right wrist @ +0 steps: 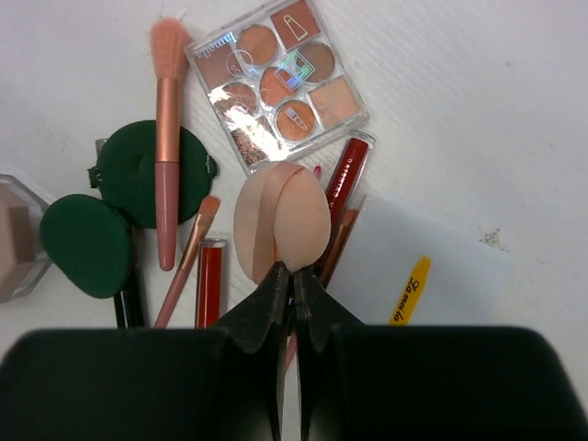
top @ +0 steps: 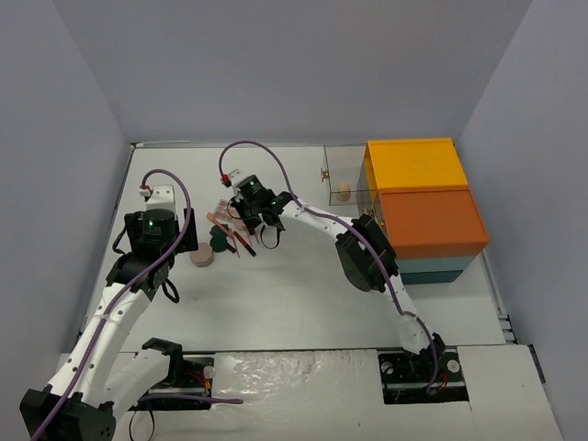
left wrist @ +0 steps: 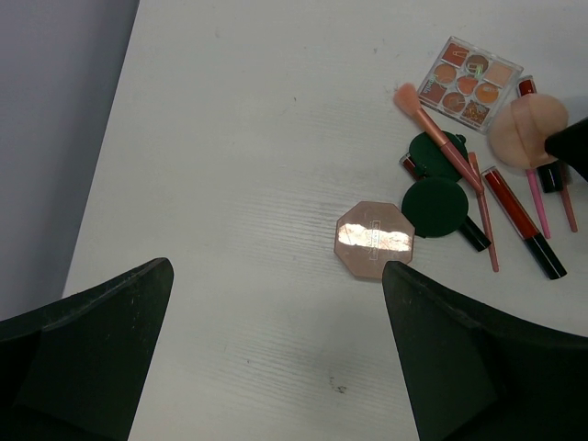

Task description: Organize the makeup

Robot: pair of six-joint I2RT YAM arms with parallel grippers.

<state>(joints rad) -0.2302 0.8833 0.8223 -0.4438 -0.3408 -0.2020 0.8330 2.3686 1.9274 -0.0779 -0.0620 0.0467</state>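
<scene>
Right gripper [right wrist: 292, 276] pinched tight on peach sponge [right wrist: 280, 220], over red tubes [right wrist: 344, 179], just below eyeshadow palette [right wrist: 276, 83]. 2 green puffs [right wrist: 87, 243] alongside. Left gripper [left wrist: 276, 285] spread wide, empty, above table [left wrist: 230, 138] near octagonal compact [left wrist: 374, 239].

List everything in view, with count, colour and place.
eyeshadow palette: one, clear case with orange-brown pans, far end of the cluster
makeup brushes: at least two, pink, the large one lying across a green puff
green puffs: two, dark green, side by side
peach puff: one, peach, pinched at its edge
lip gloss tubes: at least two, red, among the cluster
octagonal compact: one, pink, just apart from the cluster
card: one, white with a yellow label, beside the tubes
storage box: one, yellow, orange and teal, table's right side
clear container: one, transparent, left of the box
table: one, white
left gripper: open, over the table near the compact
right gripper: shut on the peach puff
</scene>
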